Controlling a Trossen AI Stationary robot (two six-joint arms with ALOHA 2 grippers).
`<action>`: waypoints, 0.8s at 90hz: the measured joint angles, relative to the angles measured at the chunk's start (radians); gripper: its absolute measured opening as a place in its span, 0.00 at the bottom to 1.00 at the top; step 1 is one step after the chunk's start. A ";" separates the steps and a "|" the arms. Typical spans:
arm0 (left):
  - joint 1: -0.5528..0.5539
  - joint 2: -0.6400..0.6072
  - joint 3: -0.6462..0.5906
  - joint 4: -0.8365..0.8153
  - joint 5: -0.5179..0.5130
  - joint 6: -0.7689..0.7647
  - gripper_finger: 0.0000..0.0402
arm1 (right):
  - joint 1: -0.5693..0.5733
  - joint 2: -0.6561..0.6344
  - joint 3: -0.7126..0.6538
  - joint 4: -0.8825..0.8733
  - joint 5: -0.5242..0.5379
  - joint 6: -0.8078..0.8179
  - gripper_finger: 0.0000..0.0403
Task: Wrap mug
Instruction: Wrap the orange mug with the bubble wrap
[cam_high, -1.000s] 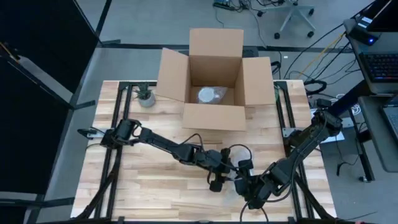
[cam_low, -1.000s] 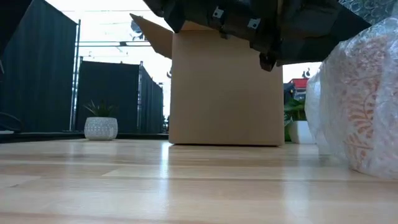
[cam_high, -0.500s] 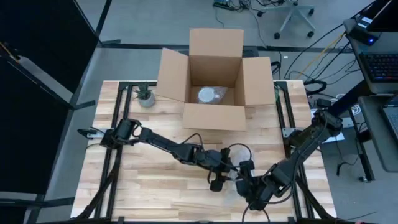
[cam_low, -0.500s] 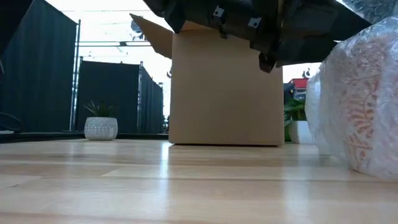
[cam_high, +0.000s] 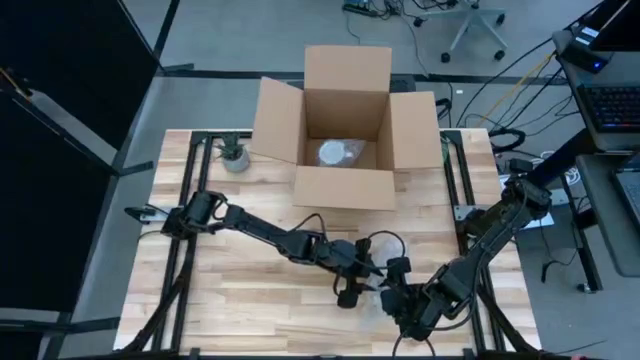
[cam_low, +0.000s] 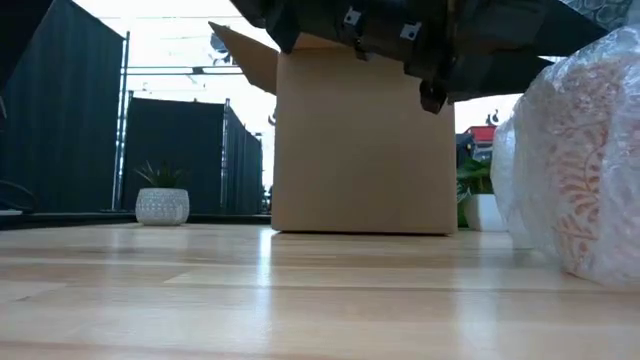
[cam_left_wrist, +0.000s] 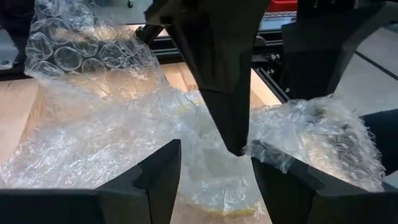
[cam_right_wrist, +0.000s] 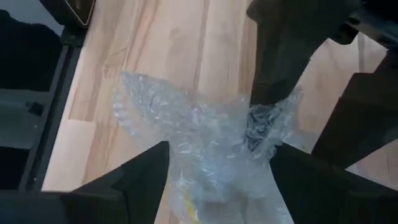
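Note:
The mug (cam_low: 585, 170), white with an orange pattern, stands near the table's front middle, swathed in clear bubble wrap (cam_left_wrist: 99, 124). Both grippers crowd over it. My left gripper (cam_high: 358, 285) comes from the left, and its open fingers straddle the wrapped mug (cam_left_wrist: 214, 180). My right gripper (cam_high: 397, 292) comes from the right and is also open, with the wrap bunched between its fingers (cam_right_wrist: 217, 180). Loose wrap trails over the boards toward the box. My left gripper has the wrapped mug between its two open fingers, and the crumpled wrap (cam_left_wrist: 273, 149) lies against their inner sides. The mug stands on the table. My right gripper slants down from the table's right. One fingertip (cam_left_wrist: 235, 146) pokes into the wrap gathered at the mug's top. The other finger (cam_left_wrist: 323, 43) stands outside the bundle.
An open cardboard box (cam_high: 345, 150) stands at the far middle with a wrapped item (cam_high: 335, 152) inside. A small potted plant (cam_high: 234, 157) sits at the far left. Bare boards (cam_high: 240, 300) lie toward the near left. Black frame rails (cam_high: 465, 190) run along both sides.
The wrapped mug has rocked a little in place, and its pattern has shifted slightly in the low view. Both arms have stayed almost where they were.

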 joint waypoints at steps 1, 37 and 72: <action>0.000 0.000 0.000 0.000 0.000 0.000 0.45 | 0.000 0.000 0.000 0.000 0.000 0.000 0.64; 0.000 0.000 0.001 -0.024 0.001 0.000 0.45 | 0.000 -0.063 0.047 -0.090 0.025 -0.017 0.64; 0.001 0.000 0.001 -0.025 0.001 0.001 0.45 | 0.000 -0.065 0.048 -0.034 -0.063 0.049 0.64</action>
